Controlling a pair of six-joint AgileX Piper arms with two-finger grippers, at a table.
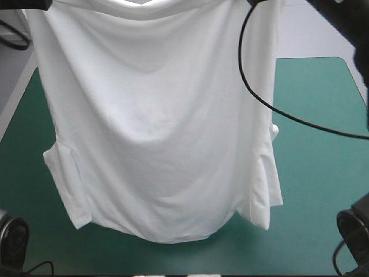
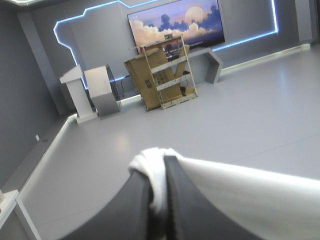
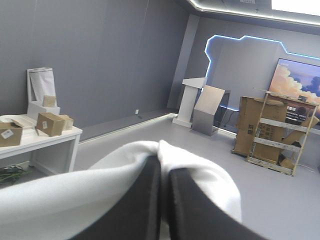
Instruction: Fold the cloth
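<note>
The white T-shirt (image 1: pixel 161 121) hangs spread wide above the table, held up by its two upper corners. Both sleeves dangle at its lower sides, and the lowest edge hangs near the table's front. My left gripper (image 2: pixel 159 167) is raised high and shut on the T-shirt, with a bunch of white cloth (image 2: pixel 150 161) poking out between its fingertips. My right gripper (image 3: pixel 164 167) is also raised and shut on the T-shirt, whose cloth (image 3: pixel 210 185) drapes over and beside its fingers. In the high view both grippers are at or past the top edge.
The teal-green cover (image 1: pixel 323 173) shows on both sides of the hanging shirt and in a strip along the front. The table's left edge (image 1: pixel 12 109) runs up the left side of the high view.
</note>
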